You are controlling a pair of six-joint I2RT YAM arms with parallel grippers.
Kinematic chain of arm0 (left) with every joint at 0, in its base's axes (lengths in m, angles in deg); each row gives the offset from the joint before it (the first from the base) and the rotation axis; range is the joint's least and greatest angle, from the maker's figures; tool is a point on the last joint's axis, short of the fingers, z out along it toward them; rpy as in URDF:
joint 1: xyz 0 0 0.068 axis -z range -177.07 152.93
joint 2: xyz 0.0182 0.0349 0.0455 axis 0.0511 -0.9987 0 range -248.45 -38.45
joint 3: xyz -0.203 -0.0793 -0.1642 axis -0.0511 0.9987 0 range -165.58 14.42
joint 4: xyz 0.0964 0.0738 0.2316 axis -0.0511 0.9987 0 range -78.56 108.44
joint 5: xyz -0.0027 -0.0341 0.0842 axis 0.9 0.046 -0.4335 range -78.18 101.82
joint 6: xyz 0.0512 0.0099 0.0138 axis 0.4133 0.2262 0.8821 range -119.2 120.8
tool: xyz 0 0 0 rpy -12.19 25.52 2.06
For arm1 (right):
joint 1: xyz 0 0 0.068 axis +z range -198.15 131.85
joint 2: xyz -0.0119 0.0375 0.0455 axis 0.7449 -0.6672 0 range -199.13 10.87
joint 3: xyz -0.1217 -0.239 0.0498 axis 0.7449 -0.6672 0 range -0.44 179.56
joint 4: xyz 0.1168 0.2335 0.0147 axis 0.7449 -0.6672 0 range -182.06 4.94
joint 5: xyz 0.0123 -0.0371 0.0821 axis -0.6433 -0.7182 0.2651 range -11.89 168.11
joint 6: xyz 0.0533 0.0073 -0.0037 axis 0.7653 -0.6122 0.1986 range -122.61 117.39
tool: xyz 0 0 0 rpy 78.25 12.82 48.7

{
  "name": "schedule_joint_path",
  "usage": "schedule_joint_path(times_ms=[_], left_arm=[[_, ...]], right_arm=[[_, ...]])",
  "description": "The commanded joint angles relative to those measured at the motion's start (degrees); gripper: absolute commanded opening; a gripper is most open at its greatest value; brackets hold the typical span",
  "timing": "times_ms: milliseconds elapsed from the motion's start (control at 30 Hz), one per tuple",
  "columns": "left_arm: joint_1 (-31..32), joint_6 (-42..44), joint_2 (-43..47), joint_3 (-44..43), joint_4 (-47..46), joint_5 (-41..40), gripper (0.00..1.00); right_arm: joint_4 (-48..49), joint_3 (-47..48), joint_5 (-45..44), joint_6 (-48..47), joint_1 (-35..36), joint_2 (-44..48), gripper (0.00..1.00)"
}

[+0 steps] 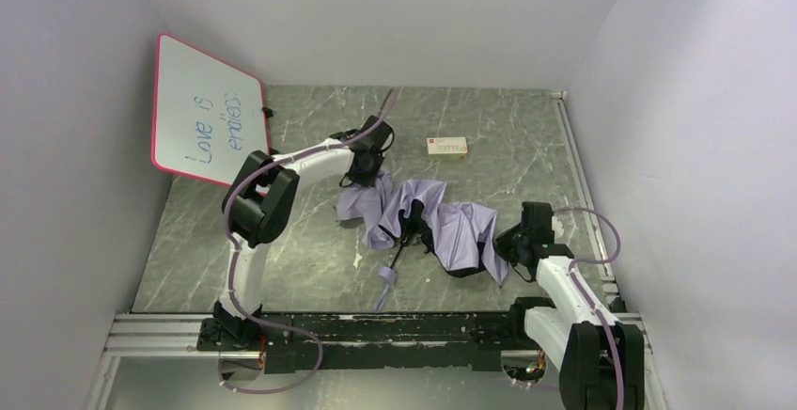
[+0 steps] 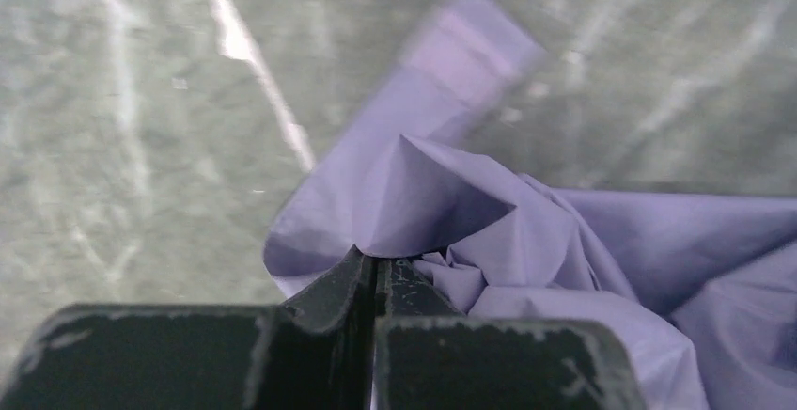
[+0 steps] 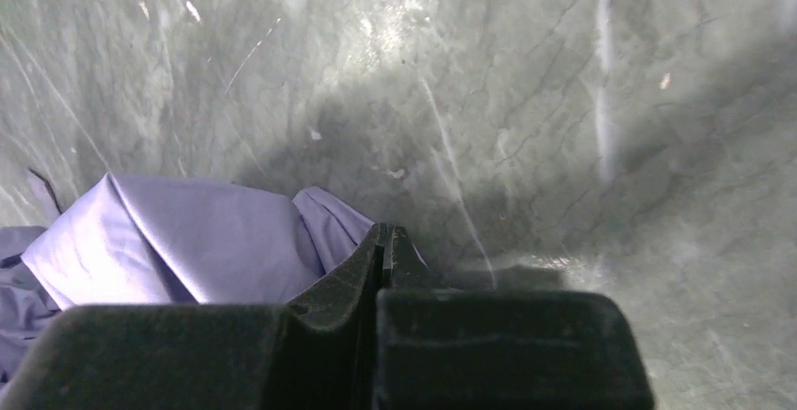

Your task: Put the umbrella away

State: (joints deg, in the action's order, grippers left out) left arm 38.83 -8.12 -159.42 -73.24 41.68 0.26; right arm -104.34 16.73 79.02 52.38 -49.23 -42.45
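One crumpled umbrella [image 1: 423,222], long axis diagonal, far-left to near-right

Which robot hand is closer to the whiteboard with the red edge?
Left. The left gripper is near the right edge of the whiteboard, shut on the umbrella. The right gripper is across the table, at the umbrella's other side.
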Motion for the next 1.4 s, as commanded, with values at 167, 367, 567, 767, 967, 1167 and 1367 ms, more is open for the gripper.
schedule_joint_path(times_ms=[167, 367, 567, 767, 967, 1167, 1367], left_arm=[[8.13, -6.72, -0.95, -0.06, -2.83, 10.98, 0.05], [12.96, -10.06, -1.63, -2.12, -6.20, 14.75, 0.05], [16.36, -13.30, -1.47, -1.40, -11.83, 20.00, 0.05], [18.21, -15.26, -1.38, -0.22, -17.46, 25.61, 0.05], [18.02, -12.20, -0.46, -2.44, -15.74, 21.97, 0.05], [13.82, -7.99, 5.31, -4.21, -9.04, 11.96, 0.18], [7.51, -5.09, 15.06, -0.10, -5.98, 4.62, 0.37]], right_arm=[[6.49, 1.19, 0.94, 8.25, 11.31, -6.29, 0.00], [14.98, 3.72, -0.29, 14.48, 20.00, -14.67, 0.00], [23.77, 6.47, 2.19, 16.26, 24.20, -23.75, 0.00], [33.41, 6.30, 5.99, 16.26, 26.10, -26.86, 0.00], [35.11, 6.58, 7.23, 10.11, 26.10, -25.40, 0.00], [18.79, 9.77, -5.74, 3.55, 26.01, -16.22, 0.02], [6.95, 11.04, -12.83, -0.57, 25.96, -9.57, 0.07]])
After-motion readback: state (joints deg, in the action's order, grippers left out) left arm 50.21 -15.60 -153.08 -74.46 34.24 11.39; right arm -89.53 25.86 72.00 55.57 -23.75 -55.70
